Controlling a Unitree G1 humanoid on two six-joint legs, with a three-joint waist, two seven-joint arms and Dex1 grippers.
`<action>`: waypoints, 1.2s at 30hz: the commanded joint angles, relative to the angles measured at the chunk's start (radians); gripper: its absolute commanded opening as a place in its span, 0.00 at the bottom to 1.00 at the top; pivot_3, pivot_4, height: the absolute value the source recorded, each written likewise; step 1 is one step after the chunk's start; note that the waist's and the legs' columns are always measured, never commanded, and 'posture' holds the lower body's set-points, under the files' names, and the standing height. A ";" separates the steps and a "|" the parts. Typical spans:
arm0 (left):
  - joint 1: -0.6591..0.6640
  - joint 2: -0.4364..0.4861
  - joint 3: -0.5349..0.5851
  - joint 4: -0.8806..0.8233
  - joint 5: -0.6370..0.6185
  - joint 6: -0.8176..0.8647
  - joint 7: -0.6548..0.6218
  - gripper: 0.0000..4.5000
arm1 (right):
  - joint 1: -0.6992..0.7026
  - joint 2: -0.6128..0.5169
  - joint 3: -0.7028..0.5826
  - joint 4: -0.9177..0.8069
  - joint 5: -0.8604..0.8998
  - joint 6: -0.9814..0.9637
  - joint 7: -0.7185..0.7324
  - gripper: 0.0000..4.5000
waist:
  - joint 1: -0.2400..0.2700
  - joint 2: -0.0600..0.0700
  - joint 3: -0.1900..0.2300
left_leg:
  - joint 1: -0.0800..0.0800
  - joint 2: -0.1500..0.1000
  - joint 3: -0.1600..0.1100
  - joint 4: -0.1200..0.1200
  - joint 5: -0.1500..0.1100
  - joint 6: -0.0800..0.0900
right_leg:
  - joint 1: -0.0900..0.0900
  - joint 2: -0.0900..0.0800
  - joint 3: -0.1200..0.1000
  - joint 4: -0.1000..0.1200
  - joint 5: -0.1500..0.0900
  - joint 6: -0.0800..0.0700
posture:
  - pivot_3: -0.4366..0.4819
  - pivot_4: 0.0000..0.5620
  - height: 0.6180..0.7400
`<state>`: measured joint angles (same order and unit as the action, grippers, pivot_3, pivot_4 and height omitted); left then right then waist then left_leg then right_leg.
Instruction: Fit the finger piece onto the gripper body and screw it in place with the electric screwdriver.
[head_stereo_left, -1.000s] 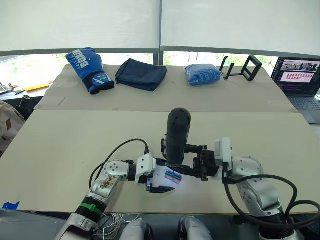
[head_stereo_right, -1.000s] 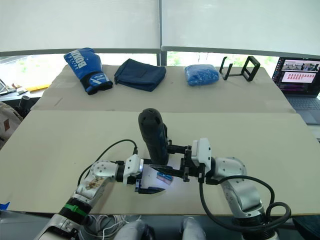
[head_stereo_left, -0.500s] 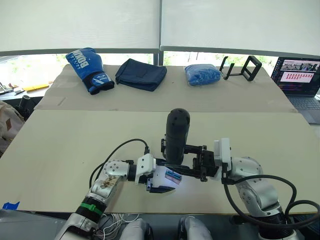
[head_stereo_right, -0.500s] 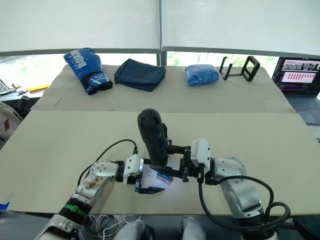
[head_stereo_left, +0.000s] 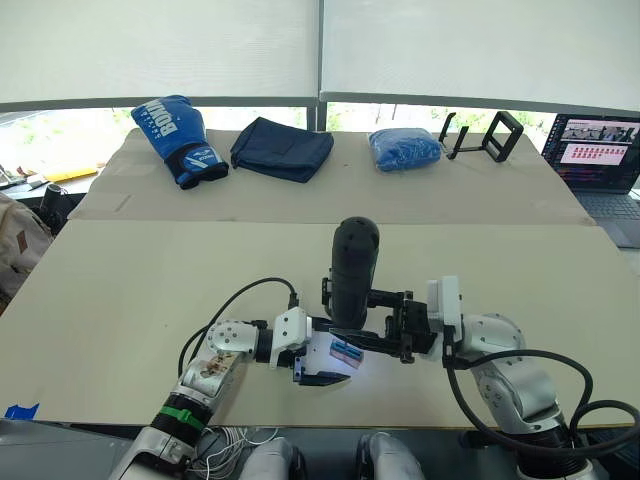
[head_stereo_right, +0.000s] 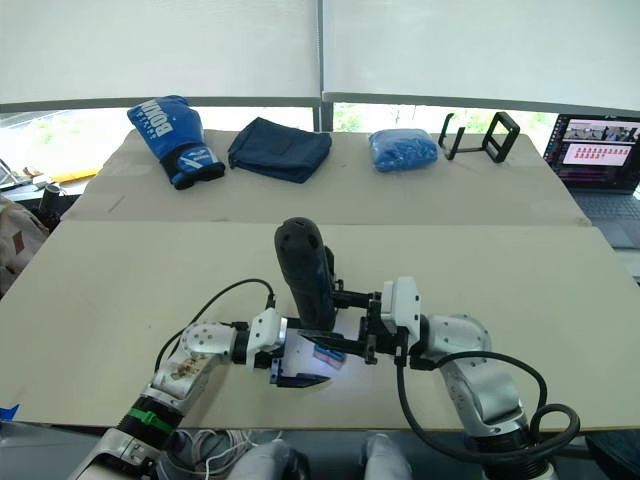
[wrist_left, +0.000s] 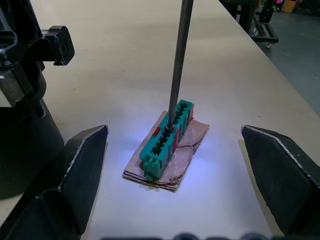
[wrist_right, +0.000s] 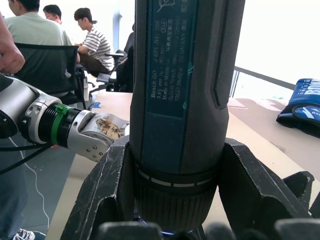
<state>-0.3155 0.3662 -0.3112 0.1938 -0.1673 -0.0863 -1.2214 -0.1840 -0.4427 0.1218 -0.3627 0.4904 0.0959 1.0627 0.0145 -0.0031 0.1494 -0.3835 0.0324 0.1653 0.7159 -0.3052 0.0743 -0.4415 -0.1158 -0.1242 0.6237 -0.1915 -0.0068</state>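
Black fingers of the right gripper (head_stereo_left: 385, 318) are clamped on the electric screwdriver (head_stereo_left: 353, 268), held upright exactly as a second ago.
Its bit (wrist_left: 178, 65) is rested on a green block (wrist_left: 166, 140) between the wide-spread, empty left gripper (wrist_left: 175, 192) fingers; nothing has moved, so no screwing progress is suggested.

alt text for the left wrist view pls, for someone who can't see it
A thin metal screwdriver bit stands upright with its tip pressed into a small green block that rests on a brown pad on a pale table. The left gripper is open, its two black fingers apart on either side of the block.
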 joint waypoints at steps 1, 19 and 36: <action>0.017 -0.001 -0.024 0.006 0.007 0.012 0.002 1.00 | -0.008 -0.001 -0.020 -0.051 0.022 -0.030 -0.006 0.43 | 0.000 0.000 0.000 | 0.000 0.000 0.000 0.000 0.000 0.000 | 0.000 0.000 0.000 0.000 0.000 0.000 | 0.48 0.27 1.00; 0.016 -0.005 -0.027 0.014 0.007 0.011 -0.001 1.00 | -0.005 -0.012 -0.025 -0.053 0.028 -0.025 -0.009 0.43 | 0.000 0.000 0.000 | 0.000 0.000 0.000 0.000 0.000 0.000 | 0.000 0.000 0.000 0.000 0.000 0.000 | 0.48 0.27 1.00; 0.013 -0.005 -0.023 0.015 0.007 0.013 0.006 1.00 | -0.008 0.001 -0.009 -0.039 0.035 0.001 -0.026 0.43 | 0.000 0.000 0.000 | 0.000 0.000 0.000 0.000 0.000 0.001 | 0.000 0.000 0.000 0.000 0.000 0.000 | 0.48 0.27 1.00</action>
<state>-0.3144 0.3655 -0.3127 0.1921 -0.1673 -0.0856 -1.2187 -0.1810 -0.4429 0.1252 -0.3630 0.4923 0.0999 1.0381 0.0146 -0.0030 0.1494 -0.3837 0.0324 0.1651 0.7158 -0.3057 0.0749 -0.4415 -0.1163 -0.1242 0.6235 -0.1915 -0.0067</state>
